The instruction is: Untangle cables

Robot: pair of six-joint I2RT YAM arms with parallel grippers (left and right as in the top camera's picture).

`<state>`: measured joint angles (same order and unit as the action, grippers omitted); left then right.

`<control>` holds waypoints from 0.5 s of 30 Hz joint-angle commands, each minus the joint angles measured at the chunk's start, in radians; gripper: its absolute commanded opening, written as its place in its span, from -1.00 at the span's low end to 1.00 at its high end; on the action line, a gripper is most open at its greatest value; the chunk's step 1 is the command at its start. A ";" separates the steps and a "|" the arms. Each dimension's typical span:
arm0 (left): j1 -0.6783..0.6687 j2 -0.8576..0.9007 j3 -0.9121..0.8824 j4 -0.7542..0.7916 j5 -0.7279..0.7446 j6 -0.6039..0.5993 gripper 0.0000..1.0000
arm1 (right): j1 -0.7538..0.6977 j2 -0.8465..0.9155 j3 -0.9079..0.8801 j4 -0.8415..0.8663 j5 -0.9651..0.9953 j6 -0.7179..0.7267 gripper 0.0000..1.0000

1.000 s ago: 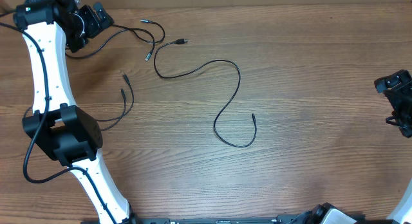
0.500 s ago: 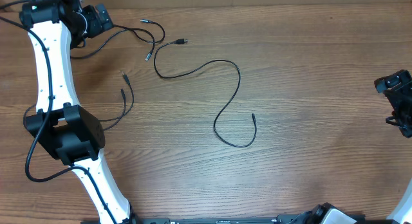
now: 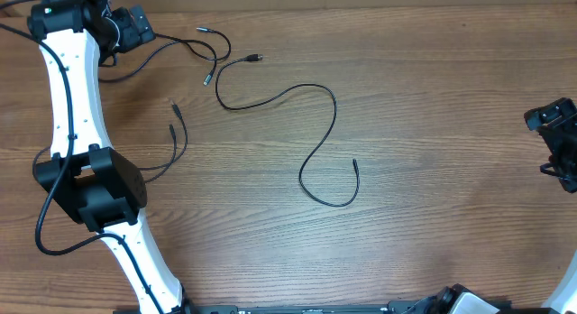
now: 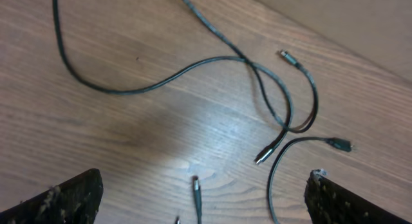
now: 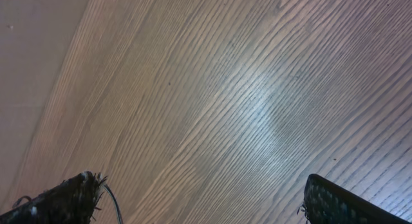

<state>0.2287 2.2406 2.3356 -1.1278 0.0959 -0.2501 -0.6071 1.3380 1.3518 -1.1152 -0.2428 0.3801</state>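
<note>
At the far-left corner of the brown wood-grain table (image 3: 433, 79), my left gripper (image 3: 137, 27) hangs with its jaws spread wide and nothing between them. My white left arm (image 3: 68, 106) rises from the near edge, bends at a black elbow joint (image 3: 90, 188), and runs along the left side toward the far edge. Just right of this gripper lies a loose cluster of thin black cords (image 3: 194, 48), crossing one another, their small plug tips (image 4: 267, 153) visible in the left wrist view. Two more thin black cord ends (image 3: 176, 124) lie beside the arm. A long S-shaped black cable (image 3: 320, 133) lies apart from them near the table's middle, touching neither gripper.

My right gripper (image 3: 552, 124) sits at the right edge, jaws likewise wide and holding nothing, well apart from every cable. Bare wood spans the stretch between the long cable and this gripper. The table's far edge meets a pale surface close behind the left gripper.
</note>
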 commanded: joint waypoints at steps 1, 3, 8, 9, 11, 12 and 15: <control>0.000 0.013 0.005 -0.013 -0.030 0.026 1.00 | -0.001 -0.003 0.011 0.006 0.011 -0.008 1.00; 0.003 0.013 0.005 -0.013 -0.029 0.026 1.00 | -0.001 -0.003 0.011 0.006 0.011 -0.008 1.00; 0.002 0.013 0.005 -0.017 -0.028 0.026 1.00 | -0.001 -0.003 0.011 0.006 0.011 -0.008 1.00; 0.002 0.013 0.005 -0.017 -0.028 0.026 1.00 | -0.001 -0.003 0.011 0.006 0.011 -0.008 1.00; 0.001 0.013 0.005 -0.018 -0.029 0.026 1.00 | -0.001 -0.003 0.011 0.006 0.011 -0.008 1.00; 0.001 0.013 0.005 -0.021 -0.029 0.026 1.00 | -0.001 -0.003 0.011 0.006 0.011 -0.008 1.00; 0.001 0.013 0.005 -0.025 -0.028 0.026 1.00 | -0.001 -0.003 0.011 0.006 0.011 -0.008 1.00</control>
<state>0.2287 2.2406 2.3356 -1.1484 0.0769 -0.2497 -0.6071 1.3380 1.3518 -1.1145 -0.2428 0.3801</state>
